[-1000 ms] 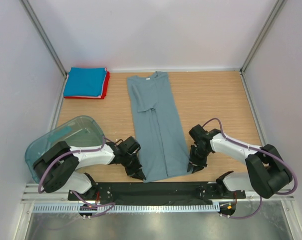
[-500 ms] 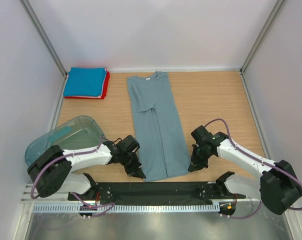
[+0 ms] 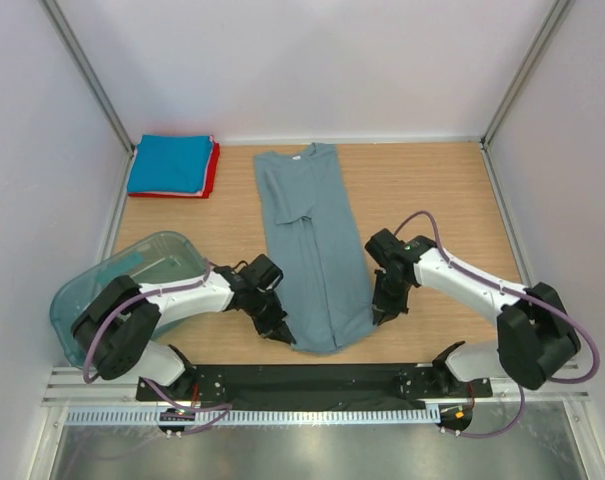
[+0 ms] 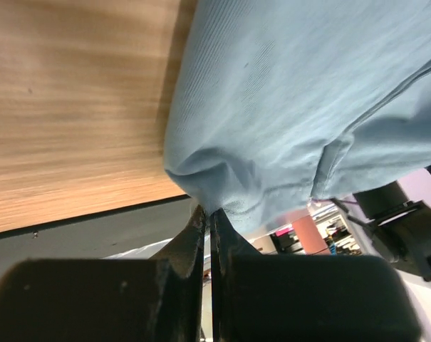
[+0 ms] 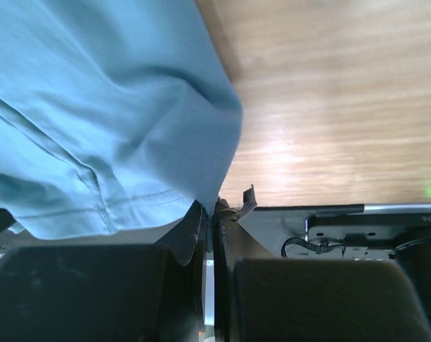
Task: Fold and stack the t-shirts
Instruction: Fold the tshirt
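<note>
Currently, top view. Table (image 3: 432,200): wood surface, carries everything.

Grey tee (image 3: 312,240): lies lengthwise down the centre, collar at 12 o'clock, hem at 6 o'clock. Its sides are folded inward, so it forms a long narrow strip. The upper part is flat on the wood. The hem end is gathered and narrower than the body above it.

Tub (image 3: 132,275): translucent teal, at 8 o'clock, next to the left arm and apart from the grey tee.

Folded stack at 10 o'clock, in the far corner: blue tee (image 3: 170,163) on top, with the red tee (image 3: 214,172) showing at its right edge. Both are square and well apart from the grey tee.

Left gripper (image 3: 279,332): at 7 o'clock, jaws pressed fully together on the hem's left corner. Wrist view shows cloth bunched right at the fingertips (image 4: 198,226).

Right gripper (image 3: 379,313): at 5 o'clock, jaws likewise clamped together, pinching the hem's right corner. Wrist view shows the fabric edge caught at the tips, wood beyond.
</note>
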`<state>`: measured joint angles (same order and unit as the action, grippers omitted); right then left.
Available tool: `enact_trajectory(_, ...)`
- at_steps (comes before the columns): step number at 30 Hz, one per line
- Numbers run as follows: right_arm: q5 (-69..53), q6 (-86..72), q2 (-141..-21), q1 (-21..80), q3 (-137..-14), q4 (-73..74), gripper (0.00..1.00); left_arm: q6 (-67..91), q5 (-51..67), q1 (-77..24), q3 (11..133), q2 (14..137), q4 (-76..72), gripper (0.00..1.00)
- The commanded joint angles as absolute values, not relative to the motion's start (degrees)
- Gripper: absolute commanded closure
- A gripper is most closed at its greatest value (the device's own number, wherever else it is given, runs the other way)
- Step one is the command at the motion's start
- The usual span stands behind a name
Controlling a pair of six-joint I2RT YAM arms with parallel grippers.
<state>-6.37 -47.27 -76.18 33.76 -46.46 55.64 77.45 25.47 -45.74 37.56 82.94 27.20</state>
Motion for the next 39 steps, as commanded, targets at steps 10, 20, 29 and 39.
enact_trajectory(10, -4.83, -34.99, -92.26, 30.86, -66.59, 59.24, 0.99, 71.46, 24.43, -33.94, 54.81, 91.66, 34.09, 1.0)
enact_trajectory(20, -7.12, -30.24, -113.1, 23.74, -97.78, 65.3, 0.99, 65.48, 27.16, -21.72, 71.18, 104.58, 38.49, 1.0)
enact_trajectory(29, -5.36, -25.14, -131.04, 20.74, -123.28, 70.58, 0.99, 62.49, 27.25, -14.07, 90.34, 116.36, 43.68, 1.0)
enact_trajectory(39, -10.72, -26.1, -135.88, 18.55, -129.02, 66.01, 0.99, 62.23, 27.95, -12.22, 95.98, 122.07, 44.56, 1.0)
